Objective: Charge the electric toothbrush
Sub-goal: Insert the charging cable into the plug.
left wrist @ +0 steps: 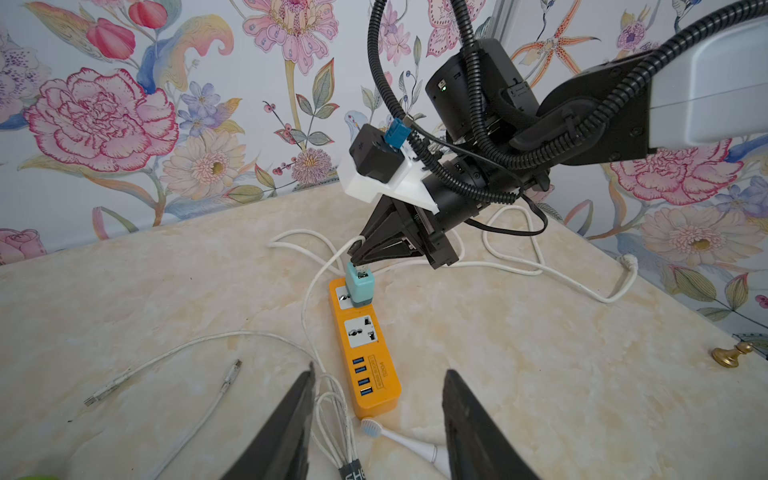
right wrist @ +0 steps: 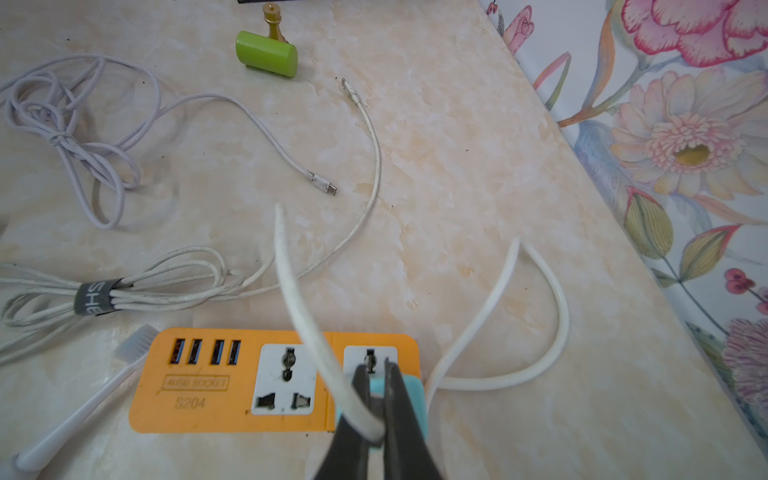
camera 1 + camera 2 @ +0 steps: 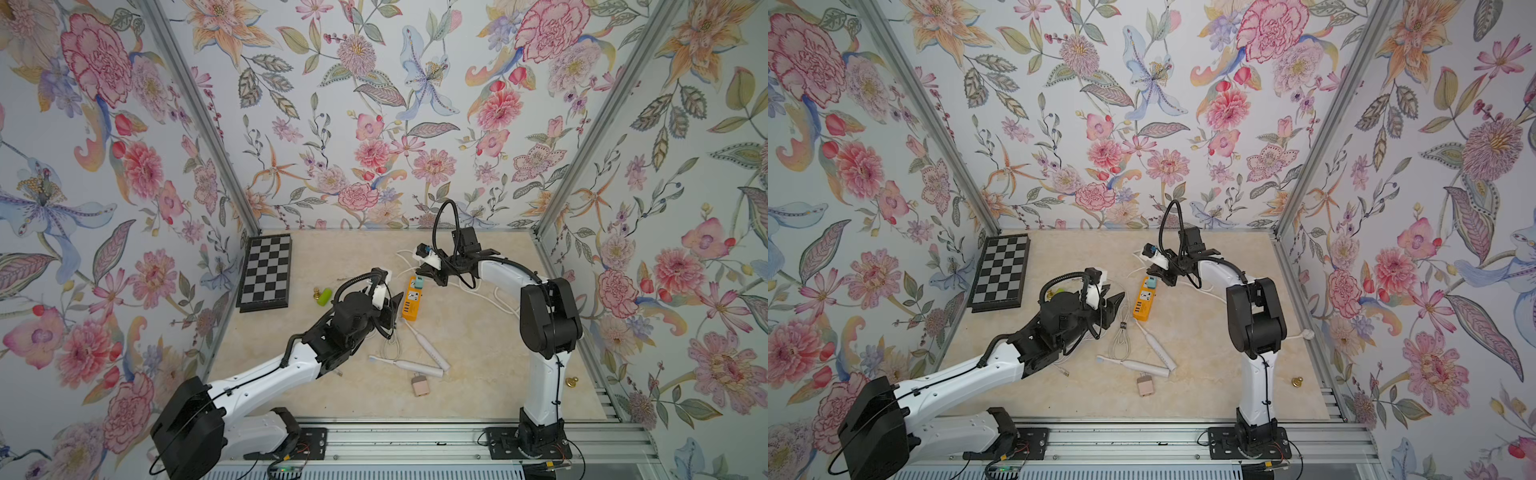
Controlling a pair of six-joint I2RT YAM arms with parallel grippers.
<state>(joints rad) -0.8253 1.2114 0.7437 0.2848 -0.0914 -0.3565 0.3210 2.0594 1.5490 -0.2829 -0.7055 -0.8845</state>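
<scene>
Two white electric toothbrushes (image 3: 428,347) (image 3: 409,366) lie on the marble table, near the end of an orange power strip (image 3: 411,305). A teal adapter (image 1: 360,286) is plugged into the strip's far socket. My right gripper (image 1: 358,258) is shut on the USB plug (image 1: 363,272) of a white cable (image 2: 307,316), and the plug's tip is at the adapter's top. In the right wrist view the gripper (image 2: 376,368) stands over the adapter (image 2: 413,399). My left gripper (image 1: 380,370) hangs open and empty above the strip's USB end, a toothbrush head (image 1: 370,428) and a tied cable bundle (image 1: 332,432).
A chessboard (image 3: 266,272) lies at the back left. A green cylinder (image 2: 266,52) and a gold chess piece (image 2: 272,18) sit left of the strip. Another gold piece (image 3: 572,381) is at the right edge. A pink adapter (image 3: 420,385) lies near the front. Loose white cables (image 2: 75,137) are spread around.
</scene>
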